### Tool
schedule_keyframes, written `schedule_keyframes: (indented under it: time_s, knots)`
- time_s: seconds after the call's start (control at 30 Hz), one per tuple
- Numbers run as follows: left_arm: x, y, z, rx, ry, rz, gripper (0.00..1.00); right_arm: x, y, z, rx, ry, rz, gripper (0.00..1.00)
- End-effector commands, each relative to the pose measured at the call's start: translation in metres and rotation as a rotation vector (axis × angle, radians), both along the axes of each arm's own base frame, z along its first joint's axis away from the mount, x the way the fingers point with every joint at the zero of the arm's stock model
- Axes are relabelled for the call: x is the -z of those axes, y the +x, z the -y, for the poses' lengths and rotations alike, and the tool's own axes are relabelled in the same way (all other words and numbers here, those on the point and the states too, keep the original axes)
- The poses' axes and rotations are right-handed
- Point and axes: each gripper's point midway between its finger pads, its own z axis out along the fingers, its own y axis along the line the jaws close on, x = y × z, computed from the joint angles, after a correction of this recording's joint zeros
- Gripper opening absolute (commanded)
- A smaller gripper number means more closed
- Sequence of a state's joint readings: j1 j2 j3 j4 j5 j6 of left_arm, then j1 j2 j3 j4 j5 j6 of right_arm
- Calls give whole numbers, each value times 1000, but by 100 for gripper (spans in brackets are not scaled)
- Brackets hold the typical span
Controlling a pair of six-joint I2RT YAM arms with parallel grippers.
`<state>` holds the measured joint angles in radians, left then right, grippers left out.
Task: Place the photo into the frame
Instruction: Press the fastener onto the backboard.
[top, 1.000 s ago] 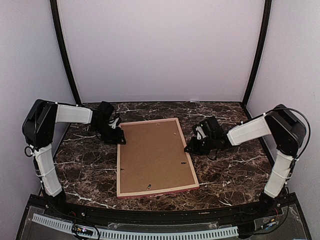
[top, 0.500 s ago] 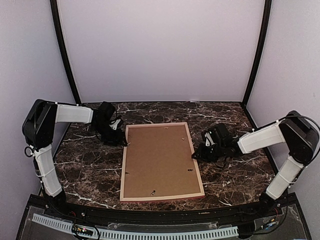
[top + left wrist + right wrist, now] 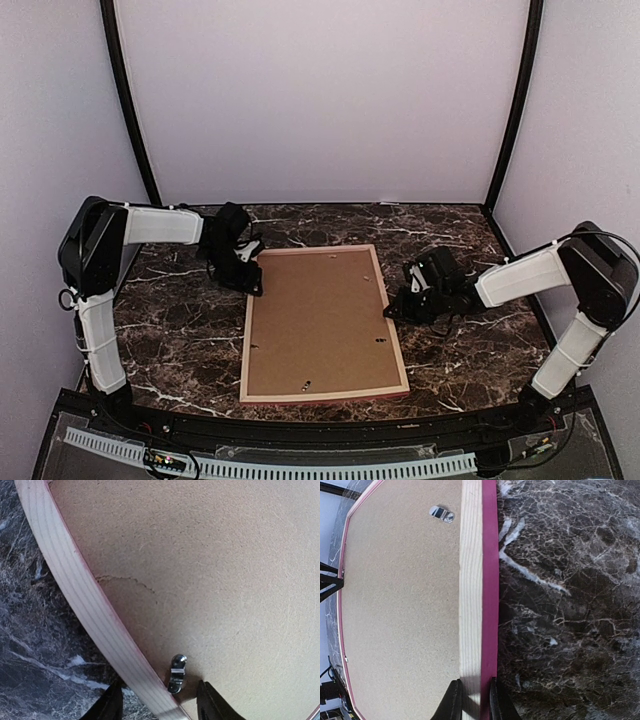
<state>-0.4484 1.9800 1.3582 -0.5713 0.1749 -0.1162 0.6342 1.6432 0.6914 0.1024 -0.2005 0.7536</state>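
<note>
And the right gripper (image 3: pixel 474 690) is clamped on the frame (image 3: pixel 471 580) rail, while the left gripper (image 3: pixel 158 695) straddles the opposite rail, jaws spread, seemingly not gripping.

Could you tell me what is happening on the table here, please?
The frame lies face down on the marble table, the brown backing board in it. The right gripper is shut on its right rail; the left gripper straddles the left rail near its far end with jaws open, beside a metal clip. The photo is not visible.
</note>
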Motion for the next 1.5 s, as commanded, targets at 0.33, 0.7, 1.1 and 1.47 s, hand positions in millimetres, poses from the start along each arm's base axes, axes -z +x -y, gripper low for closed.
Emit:
schedule_keyframes:
  time_s: [0.33, 0.7, 1.1, 1.47]
  knots:
    - [8, 12, -11, 8, 103, 2, 55, 40, -34, 12, -18, -85, -181, 2]
    - [14, 7, -17, 2, 102, -39, 41, 43, -35, 13, -23, -88, -184, 2]
    - [31, -16, -31, 25, 141, -133, 31, 45, -37, 14, -21, -89, -190, 2]
    - [10, 4, -20, 10, 83, -35, 30, 46, -40, 16, -18, -90, -196, 2]
